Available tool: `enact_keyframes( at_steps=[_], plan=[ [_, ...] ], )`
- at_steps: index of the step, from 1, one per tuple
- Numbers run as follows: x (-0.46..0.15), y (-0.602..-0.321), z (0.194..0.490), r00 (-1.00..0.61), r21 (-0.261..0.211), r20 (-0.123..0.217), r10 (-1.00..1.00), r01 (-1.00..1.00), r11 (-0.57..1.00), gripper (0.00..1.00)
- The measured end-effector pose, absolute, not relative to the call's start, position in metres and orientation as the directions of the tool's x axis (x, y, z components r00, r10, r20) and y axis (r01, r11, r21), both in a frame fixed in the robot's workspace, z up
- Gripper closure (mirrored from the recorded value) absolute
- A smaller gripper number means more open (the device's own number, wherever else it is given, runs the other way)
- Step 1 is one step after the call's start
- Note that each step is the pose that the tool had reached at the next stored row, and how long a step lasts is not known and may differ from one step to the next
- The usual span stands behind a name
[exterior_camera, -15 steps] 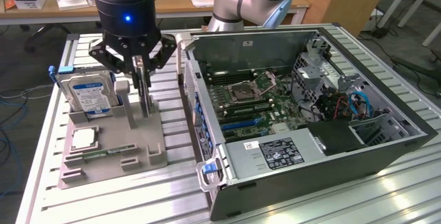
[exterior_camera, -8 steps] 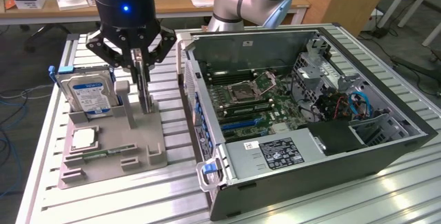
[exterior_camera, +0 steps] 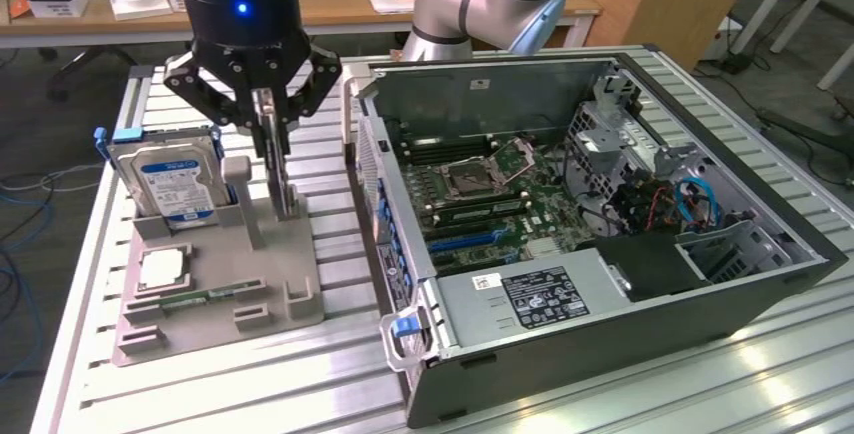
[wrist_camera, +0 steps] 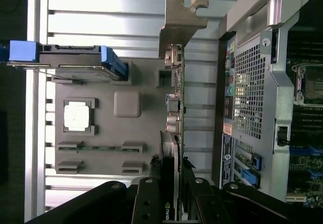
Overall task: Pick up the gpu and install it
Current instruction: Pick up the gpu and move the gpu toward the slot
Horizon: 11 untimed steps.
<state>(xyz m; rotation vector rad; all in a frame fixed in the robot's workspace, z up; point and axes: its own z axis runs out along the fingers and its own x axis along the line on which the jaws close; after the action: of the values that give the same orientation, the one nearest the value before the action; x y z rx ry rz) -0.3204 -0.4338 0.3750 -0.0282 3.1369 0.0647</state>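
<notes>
Noted black multi-link gripper [exterior_camera: 272, 114] over grey plastic parts holder [exterior_camera: 267, 314]; jaws closed on upper edge of gpu [wrist_camera: 176, 108], a thin green circuit card with silver metal end bracket, one finger against each face. Recorded gpu upright on edge along holder edge nearest open black computer case [exterior_camera: 747, 284]; silver hard drive [exterior_camera: 171, 186] with blue label upright at holder's far corner away from case; all on slatted aluminium table [exterior_camera: 200, 394].

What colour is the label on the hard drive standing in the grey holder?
The label is blue with white; best seen in the exterior view.
</notes>
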Motion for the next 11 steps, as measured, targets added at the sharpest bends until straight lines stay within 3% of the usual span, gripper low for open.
enact_keyframes(
  at_steps=[11],
  plan=[
    [-0.3204,-0.4337,0.3820,-1.000,0.041,-0.004,-0.018,-0.018,0.999,0.74]
  ],
)
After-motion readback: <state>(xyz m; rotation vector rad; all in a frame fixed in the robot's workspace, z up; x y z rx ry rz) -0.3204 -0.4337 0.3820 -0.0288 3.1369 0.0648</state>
